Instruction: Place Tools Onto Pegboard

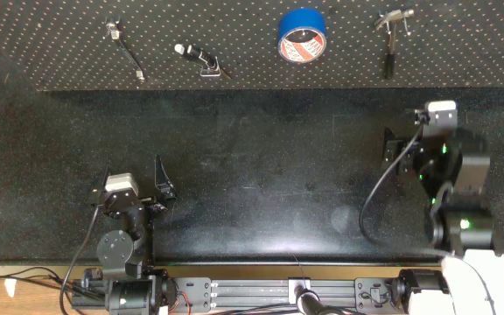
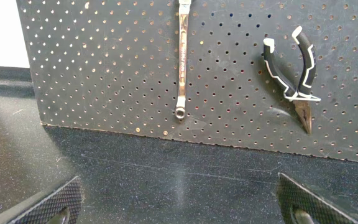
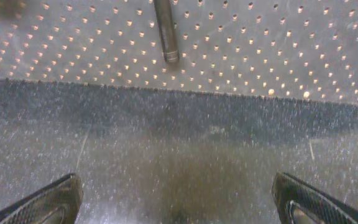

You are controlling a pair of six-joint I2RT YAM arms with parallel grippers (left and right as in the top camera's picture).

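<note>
Left gripper (image 2: 179, 214) sitting spread, holding nothing; silver wrench (image 2: 181, 59) hanging on black pegboard (image 2: 104, 62) dead ahead. Right gripper (image 3: 179, 211) spread too, dark hammer handle (image 3: 166, 31) hanging ahead.

**Top view.** Even overhead light gave you a broad, dull sheen on the black table (image 1: 261, 232), strongest toward the arms' bases. The pegboard (image 1: 234, 61) was evenly lit, without hard shadows.

**Left wrist view.** You had a blown-out white patch (image 2: 2, 31) beside the board, a gleam along the wrench (image 2: 181, 62) and a faint shadow beside the pliers (image 2: 297, 74).

**Right wrist view.** The board's holes glowed as bright points. The table looked grainy under pale glare, and the hammer handle (image 3: 165, 31) read dark.
</note>
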